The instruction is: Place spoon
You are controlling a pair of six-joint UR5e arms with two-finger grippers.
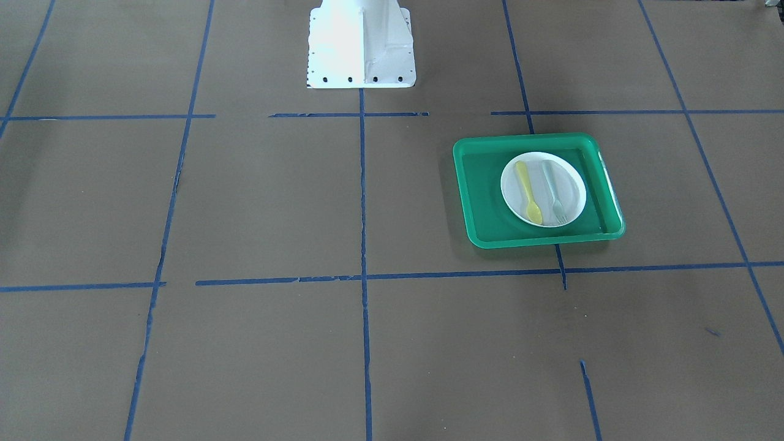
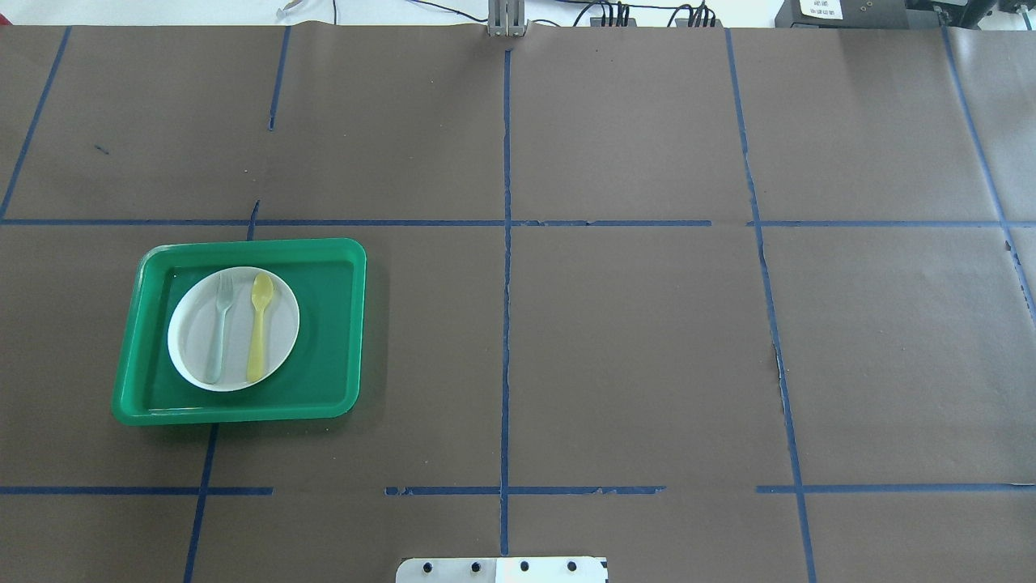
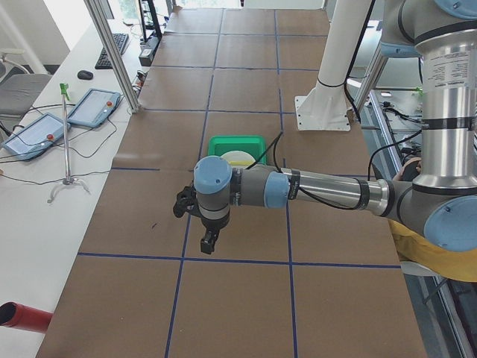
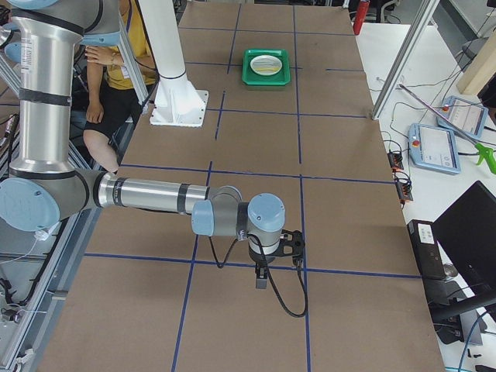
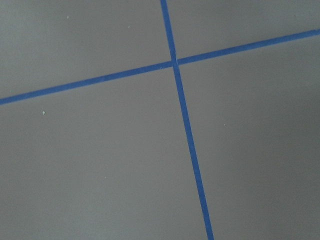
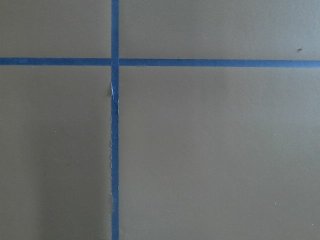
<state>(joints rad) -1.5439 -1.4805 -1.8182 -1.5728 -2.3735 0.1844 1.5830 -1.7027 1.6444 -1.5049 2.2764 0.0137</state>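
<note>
The yellow spoon (image 1: 528, 193) lies on a white plate (image 1: 572, 184) inside a green tray (image 1: 484, 196), its bowl pointing away from the robot. In the overhead view the spoon (image 2: 259, 324) lies right of a pale grey-green fork (image 2: 220, 328) on the plate (image 2: 188, 336) in the tray (image 2: 332, 332). My left gripper (image 3: 209, 240) hangs above the paper near the table's left end, well short of the tray (image 3: 237, 140). My right gripper (image 4: 261, 277) hangs above the paper near the opposite end, far from the tray (image 4: 266, 77). I cannot tell whether either is open or shut.
Brown paper with a grid of blue tape lines (image 2: 507, 324) covers the table. The robot's white base plate (image 1: 361, 61) stands at the middle of its side. Both wrist views show only paper and tape crossings (image 5: 174, 62). A seated person (image 4: 116, 70) is beside the base.
</note>
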